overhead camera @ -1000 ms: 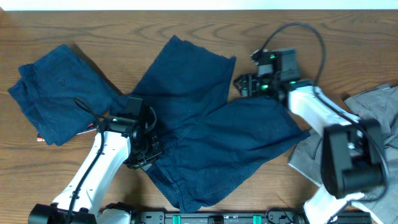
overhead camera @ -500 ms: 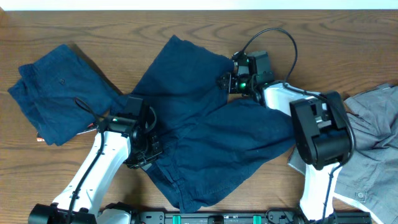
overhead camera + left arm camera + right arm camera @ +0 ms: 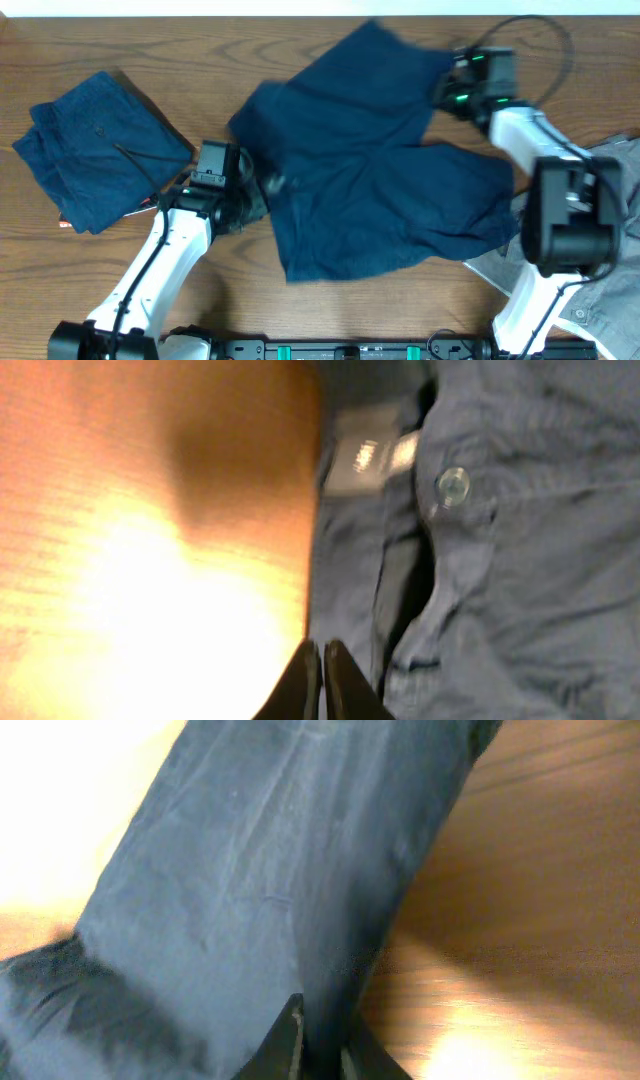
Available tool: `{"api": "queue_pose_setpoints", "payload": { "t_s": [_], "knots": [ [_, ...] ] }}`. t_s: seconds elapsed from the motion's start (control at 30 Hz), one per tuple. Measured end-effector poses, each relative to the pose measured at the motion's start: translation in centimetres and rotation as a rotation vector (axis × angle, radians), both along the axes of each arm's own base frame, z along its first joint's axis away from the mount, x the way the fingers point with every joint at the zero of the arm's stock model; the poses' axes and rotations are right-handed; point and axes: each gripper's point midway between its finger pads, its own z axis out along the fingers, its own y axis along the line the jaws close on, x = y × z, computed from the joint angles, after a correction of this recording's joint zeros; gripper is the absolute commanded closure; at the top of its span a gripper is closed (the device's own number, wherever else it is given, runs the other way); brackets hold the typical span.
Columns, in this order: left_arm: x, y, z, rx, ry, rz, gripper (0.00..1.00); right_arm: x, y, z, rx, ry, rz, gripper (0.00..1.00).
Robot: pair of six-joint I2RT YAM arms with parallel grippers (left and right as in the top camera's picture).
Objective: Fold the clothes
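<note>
So the navy shorts (image 3: 380, 190) are spread across the middle of the table (image 3: 400, 315), strung between both arms, and that line is what everything hangs on. The left gripper (image 3: 252, 188) is left of centre, and in its wrist view the fingers (image 3: 308, 672) are pressed together right on the cloth's edge at the waistband. You can see the button (image 3: 452, 484) and label (image 3: 365, 458) just past them, so the whole garment lies off to the right of that pinch. The right gripper (image 3: 448, 92) is up near the back edge, right of centre, with its fingers (image 3: 288, 1035) clamped on a leg, and the cloth runs away from it toward the front left. The long axis therefore goes diagonally from the left pinch up to the back-right pinch. The second leg sprawls toward the right edge with nobody holding it. The back part is blurry overhead, so I can't say if that leg is lifted or lying flat. My guess is the right arm does the travelling next and lets go of its leg at the back, spread out beside the loose one, while the left soon lets go of the waist. A folded pair (image 3: 85, 160) sits near the left edge and a grey garment (image 3: 610, 300) at the right, both clear of the line.
</note>
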Motion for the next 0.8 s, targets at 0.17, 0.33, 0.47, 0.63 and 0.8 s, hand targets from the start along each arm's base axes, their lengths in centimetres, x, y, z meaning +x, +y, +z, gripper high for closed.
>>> {"api": "queue_pose_setpoints", "payload": {
  "t_s": [0.17, 0.33, 0.47, 0.63, 0.8],
  "knots": [
    [3.3, -0.7, 0.2, -0.019, -0.113, -0.007, 0.94, -2.0, -5.3, -1.0, -0.029, 0.109, -0.104, 0.52],
    [1.9, -0.6, -1.8, -0.010, -0.011, -0.015, 0.83, -4.8, -6.1, -3.0, -0.093, 0.242, -0.093, 0.44],
    [-2.0, -0.5, -3.1, -0.011, 0.154, -0.048, 0.51, -8.5, -8.0, -4.2, -0.179, 0.396, -0.135, 0.40],
    [-5.9, -1.0, -3.1, -0.056, 0.311, -0.071, 0.40, -14.0, -10.7, -0.4, -0.239, 0.523, -0.204, 0.01],
    [-6.7, -2.0, -2.6, -0.109, 0.336, -0.089, 0.39, -20.2, -10.6, 3.7, -0.245, 0.650, -0.208, 0.01]
  ]
}}
